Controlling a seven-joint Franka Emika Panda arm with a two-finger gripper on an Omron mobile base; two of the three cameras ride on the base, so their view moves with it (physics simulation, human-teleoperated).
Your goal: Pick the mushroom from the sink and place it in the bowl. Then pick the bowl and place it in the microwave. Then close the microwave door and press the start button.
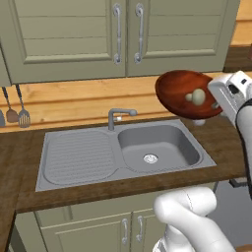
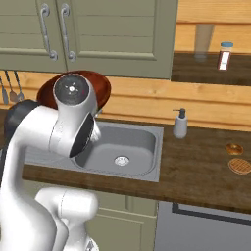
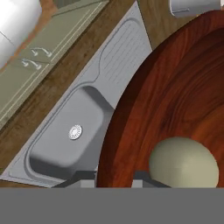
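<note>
Reddish-brown and glossy, the bowl [image 1: 184, 93] hung in the air above the counter, right of and above the sink [image 1: 123, 152], tilted so that its inside faced the left base camera. The gripper [image 3: 114, 177] was pinched narrowly on the bowl's rim; in the hand view its two dark finger tips [image 3: 83, 177] rose on either side of the rim's edge, one outside the bowl and one inside. In the left base view the white hand met the bowl at its right side.

Inside the bowl lay the mushroom [image 1: 197, 96], pale cream with a rounded cap, resting against the inner wall near the gripped edge. The hand view showed its cap [image 3: 183, 164] large and smooth just beside the inner finger, and the bowl's wall [image 3: 175, 96] showed ringed wood-like bands.

Below and beyond, the matte grey sink sat in the dark wooden counter [image 1: 224, 142], with the round metal drain [image 1: 150, 158] in its one basin, a ribbed drainboard [image 1: 78, 155] at the left and the angular faucet [image 1: 119, 116] behind. In the right base view the arm hid most of the bowl [image 2: 100, 88], and a soap dispenser [image 2: 180, 123] stood right of the sink. Green cabinet doors [image 1: 69, 34] hung on the wall above.
</note>
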